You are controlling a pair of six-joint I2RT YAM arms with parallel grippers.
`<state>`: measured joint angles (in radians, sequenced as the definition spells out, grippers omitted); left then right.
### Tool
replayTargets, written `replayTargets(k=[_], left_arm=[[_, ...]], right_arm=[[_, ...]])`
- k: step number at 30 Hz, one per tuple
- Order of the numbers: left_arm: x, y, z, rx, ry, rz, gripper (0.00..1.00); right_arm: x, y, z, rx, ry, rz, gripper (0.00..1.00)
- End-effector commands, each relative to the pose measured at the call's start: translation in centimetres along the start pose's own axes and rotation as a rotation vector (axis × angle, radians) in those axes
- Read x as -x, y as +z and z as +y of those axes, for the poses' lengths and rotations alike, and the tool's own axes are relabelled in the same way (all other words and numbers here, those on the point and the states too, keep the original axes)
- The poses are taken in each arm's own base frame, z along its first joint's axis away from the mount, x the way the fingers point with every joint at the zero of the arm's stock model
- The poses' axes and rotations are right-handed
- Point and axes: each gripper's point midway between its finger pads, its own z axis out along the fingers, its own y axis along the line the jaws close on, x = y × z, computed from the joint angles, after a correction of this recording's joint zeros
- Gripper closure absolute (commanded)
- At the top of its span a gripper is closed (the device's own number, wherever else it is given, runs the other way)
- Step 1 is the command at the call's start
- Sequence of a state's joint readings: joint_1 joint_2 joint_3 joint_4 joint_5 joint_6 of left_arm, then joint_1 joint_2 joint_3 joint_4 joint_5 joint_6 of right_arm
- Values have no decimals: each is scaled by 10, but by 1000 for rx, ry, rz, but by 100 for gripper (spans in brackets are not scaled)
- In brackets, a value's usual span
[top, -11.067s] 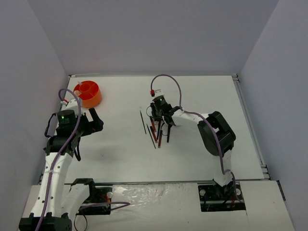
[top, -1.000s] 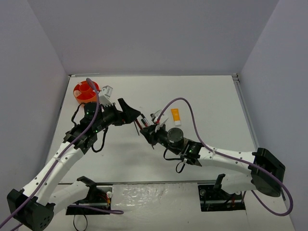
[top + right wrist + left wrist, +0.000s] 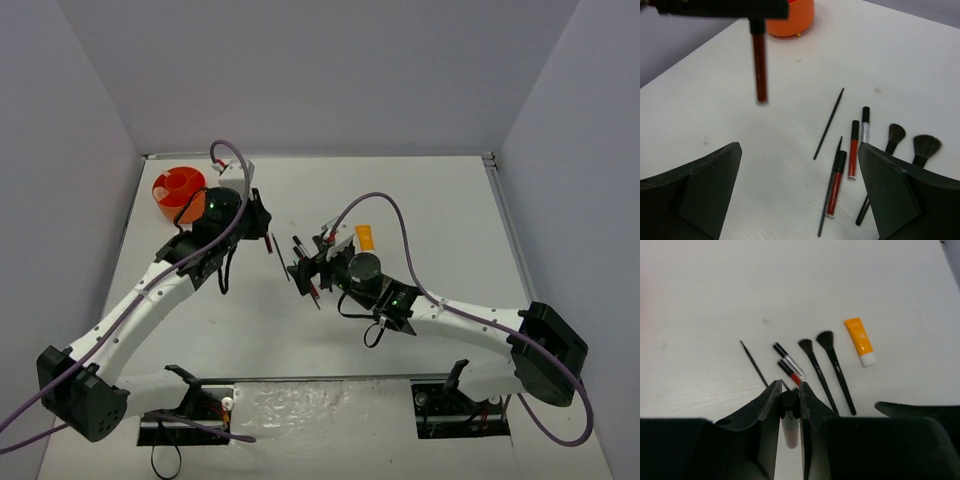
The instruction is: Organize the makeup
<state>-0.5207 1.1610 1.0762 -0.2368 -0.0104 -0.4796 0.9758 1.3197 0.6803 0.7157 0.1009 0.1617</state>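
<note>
Since a second ago, the left claw (image 3: 789,396) has clamped the red tube (image 3: 759,70) and drawn it back, hanging above the table (image 3: 400,200), the right claw (image 3: 799,190) now wide and empty; best kept upright and lowered squarely into the orange holder (image 3: 172,205).

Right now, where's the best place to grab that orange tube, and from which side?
Take the orange tube across the middle of its orange body, short of the white cap, coming straight down from above. It lies flat, apart from the brushes, so both long sides are free.
</note>
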Motion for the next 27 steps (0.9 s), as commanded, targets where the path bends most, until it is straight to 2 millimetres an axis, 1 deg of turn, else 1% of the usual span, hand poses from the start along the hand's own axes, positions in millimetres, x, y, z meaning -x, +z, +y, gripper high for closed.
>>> replayTargets(k=[1,3,5,7,8,9,10,11,13,15,16,17,19,22,25,27], left_arm=[[93,7,56,297,172,-162,100],[120,11,81,364,172,-199,100],[132,25,106,419,194,-203,100],[146,43,129,466,223,-194,100],[151,47,137,475,225,-196,100],[153,59,158,500,215,-178,100],[159,67,172,504,204,-177,100],[169,70,175,482,193,-193,100],[176,85,201,487,162,-198,100],[191,93,208,466,165,-236,100],[196,97,214,465,169,-246,100],[190,104,218,467,168,-231,100],[192,118,231,451,164,-223,100],[192,125,258,479,159,-206,100],[177,136,272,491,157,-167,100],[163,144,280,505,168,-138,100]], right_arm=[[25,-8,-34,-88,21,-77,0],[16,-10,-49,-123,27,-58,0],[11,-12,-56,-147,31,-48,1],[2,-13,-57,-142,32,-30,1],[2,-13,-57,-138,36,-35,1],[-2,-12,-56,-131,37,-29,1],[-6,-12,-55,-126,38,-21,1],[-9,-11,-56,-125,37,-13,1],[-14,-8,-56,-124,32,1,1],[-17,-6,-54,-111,31,9,1],[-19,-5,-54,-107,29,14,1],[-21,-4,-54,-107,28,20,1],[-24,-2,-52,-92,24,29,1],[-28,1,-51,-83,18,40,1],[-32,2,-53,-89,15,52,1],[-34,3,-53,-87,14,57,1]])
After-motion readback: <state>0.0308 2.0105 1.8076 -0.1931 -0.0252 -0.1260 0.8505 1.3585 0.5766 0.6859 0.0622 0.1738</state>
